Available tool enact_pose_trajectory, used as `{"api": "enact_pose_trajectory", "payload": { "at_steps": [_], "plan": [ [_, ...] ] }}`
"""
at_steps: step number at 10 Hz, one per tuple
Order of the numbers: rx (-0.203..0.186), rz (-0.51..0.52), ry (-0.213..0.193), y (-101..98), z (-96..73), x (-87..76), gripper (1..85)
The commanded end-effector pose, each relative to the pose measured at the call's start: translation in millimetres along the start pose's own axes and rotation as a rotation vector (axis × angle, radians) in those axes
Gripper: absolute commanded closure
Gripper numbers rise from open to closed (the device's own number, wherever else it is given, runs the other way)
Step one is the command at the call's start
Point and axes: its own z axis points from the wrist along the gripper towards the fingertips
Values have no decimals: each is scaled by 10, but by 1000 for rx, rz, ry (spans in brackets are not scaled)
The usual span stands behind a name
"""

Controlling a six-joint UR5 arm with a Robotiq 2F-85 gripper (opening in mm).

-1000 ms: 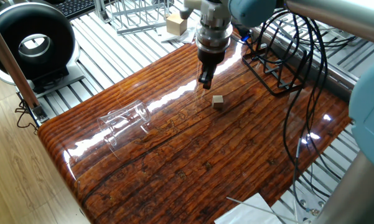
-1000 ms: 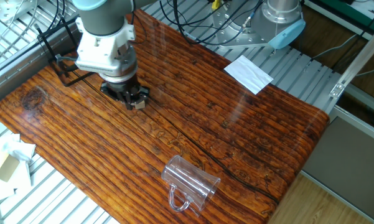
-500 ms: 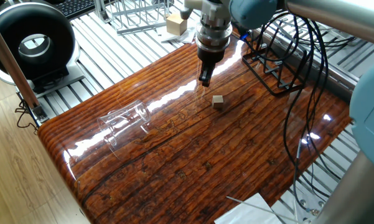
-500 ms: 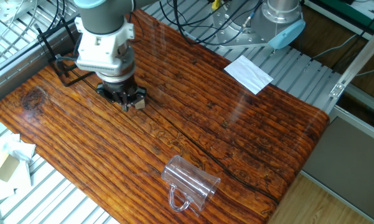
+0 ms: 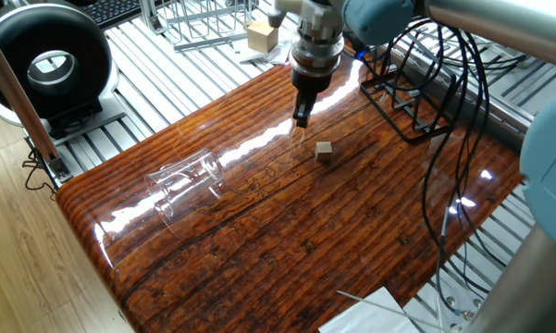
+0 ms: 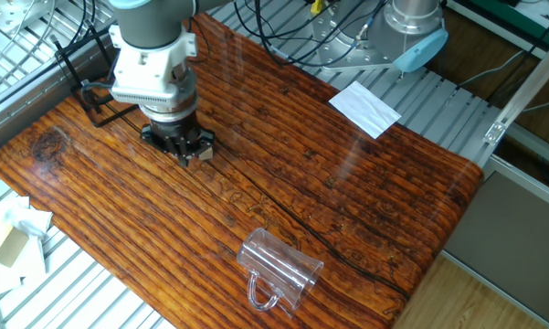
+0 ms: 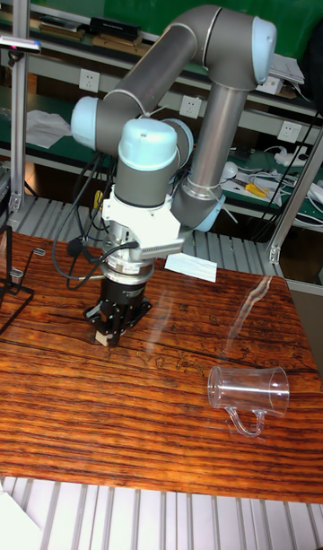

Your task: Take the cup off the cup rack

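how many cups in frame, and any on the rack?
1. The cup lies on its side on the table, handle down, near the end far from the rack. Nothing visible on the rack, though arm and cables hide part of it.

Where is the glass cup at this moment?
The cup lies on its side on the wooden table, near the table end far from the cup rack. It is well apart from the gripper and the small wooden cube.

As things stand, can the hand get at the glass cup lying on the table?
Probably yes. The glass cup lies on its side on open tabletop, apart from the hand and the small wooden cube, with nothing between them.
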Motion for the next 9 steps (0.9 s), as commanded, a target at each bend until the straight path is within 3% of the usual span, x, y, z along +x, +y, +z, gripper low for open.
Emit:
{"api": "enact_pose_trajectory", "payload": {
  "at_steps": [1,2,3,4,6,7,8,9],
  "plan": [
    [-142,138,7,573,-165,9,843],
    [-157,177,-6,824,-221,-6,843],
    [-72,177,-18,851,-171,3,843],
    [-48,172,-25,837,-143,-20,843],
    [-70,197,-40,977,-130,-56,843],
    [-54,213,-61,1083,-95,-78,843],
    [-15,217,-73,1051,-64,-92,843],
    [-16,232,-114,1058,-69,-192,843]
  ]
}}
